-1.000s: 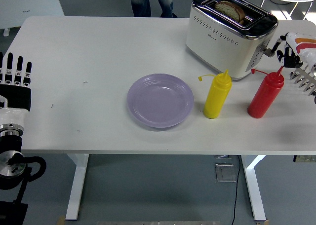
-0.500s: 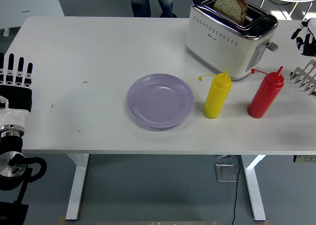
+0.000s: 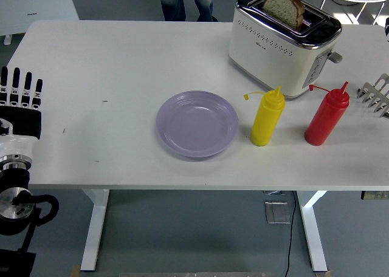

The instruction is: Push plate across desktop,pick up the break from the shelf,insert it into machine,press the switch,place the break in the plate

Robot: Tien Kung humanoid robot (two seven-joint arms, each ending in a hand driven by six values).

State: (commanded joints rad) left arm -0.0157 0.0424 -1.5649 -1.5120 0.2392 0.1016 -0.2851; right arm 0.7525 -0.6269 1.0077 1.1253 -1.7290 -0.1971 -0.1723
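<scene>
Resting at the table's near-left edge, at about nine o'clock, the left hand (image 3: 21, 92) is seen with its fingers straight and apart, holding nothing. Nearer the middle, the purple plate (image 3: 197, 123) lies bare, with a yellow bottle (image 3: 268, 117) just beside it at three o'clock and a red bottle (image 3: 327, 115) further that way. The metal rack (image 3: 377, 95) is glimpsed at the right edge and looks empty. Farther back, at about one o'clock, the toaster (image 3: 283, 41) stands with the bread slice (image 3: 284, 7) raised well out of its slot; a second ago the slice sat sunk low and the right hand was at the lever side, and that hand has since been withdrawn almost out of the picture, so its fingers cannot be told. The toasting step is judged finished, and only the transfer to the plate remains. The bread is well apart from the left hand, across the whole table.
</scene>
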